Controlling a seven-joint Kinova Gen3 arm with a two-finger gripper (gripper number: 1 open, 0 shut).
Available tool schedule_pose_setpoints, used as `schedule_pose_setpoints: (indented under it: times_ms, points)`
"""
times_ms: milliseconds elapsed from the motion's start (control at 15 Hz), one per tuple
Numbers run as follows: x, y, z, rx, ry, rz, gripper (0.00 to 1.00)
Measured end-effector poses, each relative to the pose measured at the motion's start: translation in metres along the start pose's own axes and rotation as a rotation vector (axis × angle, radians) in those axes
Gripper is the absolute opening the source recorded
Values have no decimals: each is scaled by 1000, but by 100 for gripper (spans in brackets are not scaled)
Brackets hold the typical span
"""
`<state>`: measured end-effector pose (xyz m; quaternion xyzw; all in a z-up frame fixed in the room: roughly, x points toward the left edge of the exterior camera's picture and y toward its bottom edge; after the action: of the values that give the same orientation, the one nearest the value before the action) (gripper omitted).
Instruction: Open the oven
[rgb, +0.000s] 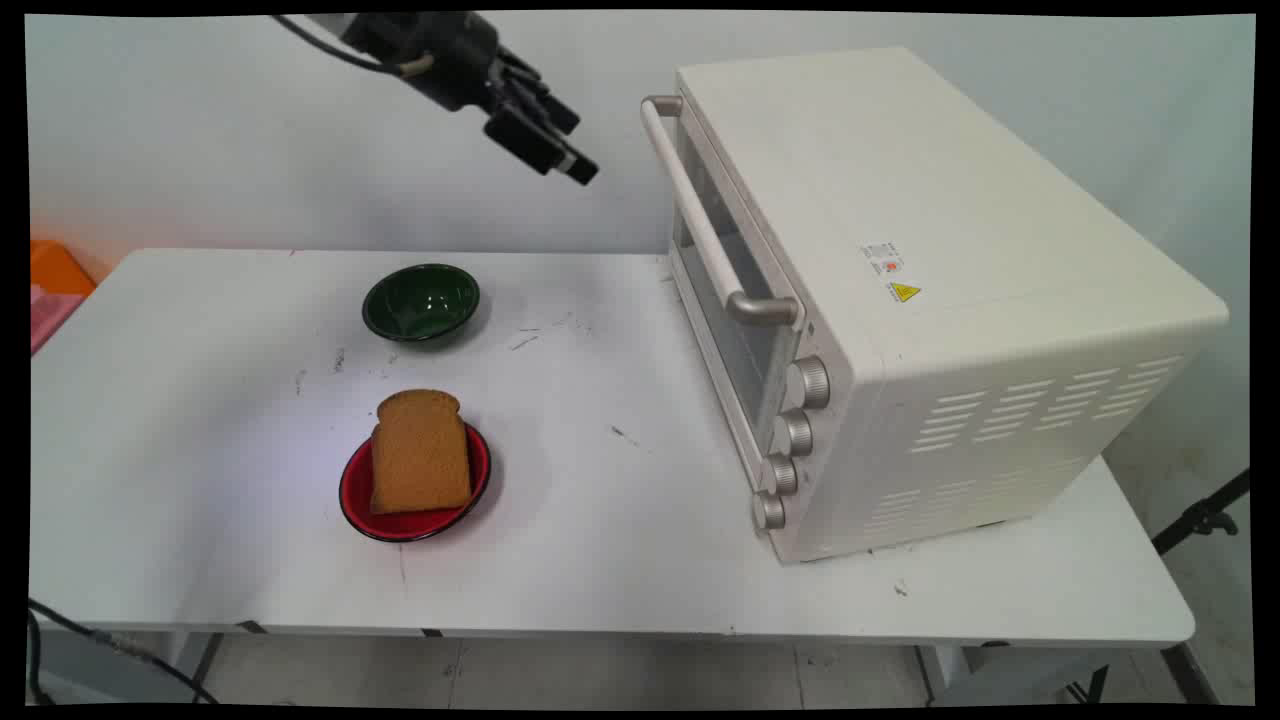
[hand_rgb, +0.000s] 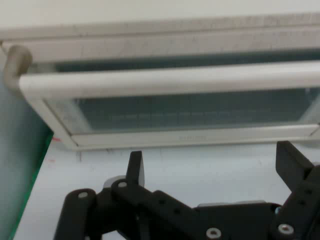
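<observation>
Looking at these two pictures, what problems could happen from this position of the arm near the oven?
1. The end effector, open, hangs high near the toaster oven, facing its door handle. A slightly misaligned approach might strike the glass door instead.
2. The oven stands at an angle on the table; a push or pull on it might shift it.
3. The bread slice overhangs its red plate, so a bump could tip it off.

Bread (rgb: 420, 452) on plate (rgb: 355, 495) near table's (rgb: 600, 560) front; bowl (rgb: 421, 301) behind it; oven (rgb: 900, 300) at right; gripper (rgb: 560, 150) high, left of oven handle (rgb: 705, 215).
</observation>
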<state>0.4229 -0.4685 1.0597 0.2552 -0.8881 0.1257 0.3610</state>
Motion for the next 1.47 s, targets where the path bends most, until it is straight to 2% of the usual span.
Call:
schedule_pose_setpoints:
  times_ms: [200, 267, 733, 1467]
  points:
    - [18, 7, 11, 1, 23, 7, 100]
    - [24, 9, 15, 2, 30, 10, 0]
    - [47, 17, 42, 26, 49, 24, 0]
    - [55, 22, 88, 54, 22, 45, 0]
